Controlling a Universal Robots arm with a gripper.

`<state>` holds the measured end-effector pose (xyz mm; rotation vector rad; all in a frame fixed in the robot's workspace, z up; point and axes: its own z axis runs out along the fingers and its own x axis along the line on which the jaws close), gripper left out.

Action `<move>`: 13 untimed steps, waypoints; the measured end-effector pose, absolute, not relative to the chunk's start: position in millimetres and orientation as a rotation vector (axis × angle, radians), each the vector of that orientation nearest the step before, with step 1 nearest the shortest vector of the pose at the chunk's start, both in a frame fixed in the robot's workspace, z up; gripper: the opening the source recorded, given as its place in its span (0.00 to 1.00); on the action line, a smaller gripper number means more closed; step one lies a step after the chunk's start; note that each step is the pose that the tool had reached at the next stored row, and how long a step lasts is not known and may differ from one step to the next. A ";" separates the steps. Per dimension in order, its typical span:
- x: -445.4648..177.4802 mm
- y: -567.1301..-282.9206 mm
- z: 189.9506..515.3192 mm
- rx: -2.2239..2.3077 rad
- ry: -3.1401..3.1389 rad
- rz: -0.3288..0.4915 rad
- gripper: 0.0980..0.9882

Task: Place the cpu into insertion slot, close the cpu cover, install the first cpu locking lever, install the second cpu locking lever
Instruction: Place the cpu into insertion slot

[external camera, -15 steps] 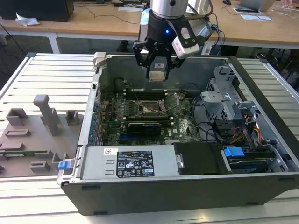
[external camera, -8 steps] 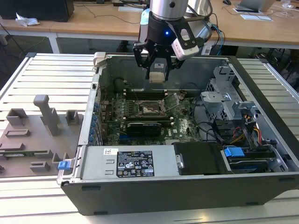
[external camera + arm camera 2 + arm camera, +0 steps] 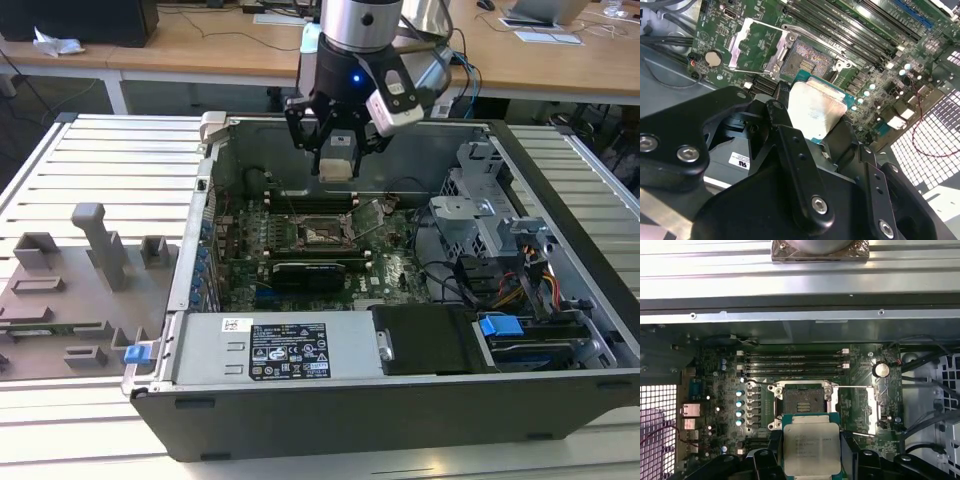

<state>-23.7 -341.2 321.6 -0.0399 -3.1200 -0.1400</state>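
1. CPU (image 3: 337, 166) is clamped in my gripper (image 3: 337, 174). My black fingers (image 3: 781, 120) are closed against two of its opposite edges, and its silvery-beige metal top shows between them.
2. In the exterior view I hang over the open computer case (image 3: 560, 180) with the chip well above the green motherboard (image 3: 395, 265), touching nothing on it.
3. With twelve o'clock as the far side of the exterior view, the insertion slot (image 3: 322, 233) lies at six o'clock from the chip. The two are apart.
4. In the first wrist view the slot (image 3: 802, 402) is a bare dark square inside its metal rim. The edge of the chip I carry (image 3: 810, 450) comes just beside it in the picture.
5. CPU cover (image 3: 857, 410) is swung open and stands tilted up off the board beside the socket. Green board shows through its square opening. The second wrist view shows it open too (image 3: 752, 47).
6. In the exterior view a black card (image 3: 310, 272) stands at six o'clock from the slot, and the memory slots (image 3: 320, 200) run across at twelve o'clock.
7. A grey fixture tray (image 3: 60, 290) rests on the table at nine o'clock from the case, well apart from me.
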 end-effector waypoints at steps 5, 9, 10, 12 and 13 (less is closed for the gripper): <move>-23.7 -341.1 315.4 -0.040 -3.120 -0.140 0.50; -23.7 -341.1 311.5 -0.040 -3.120 -0.140 0.50; -23.7 -341.2 310.5 -0.040 -3.120 -0.140 0.50; -23.7 -341.1 308.7 -0.040 -3.120 -0.140 0.50; -23.7 -341.2 308.2 -0.040 -3.120 -0.140 0.50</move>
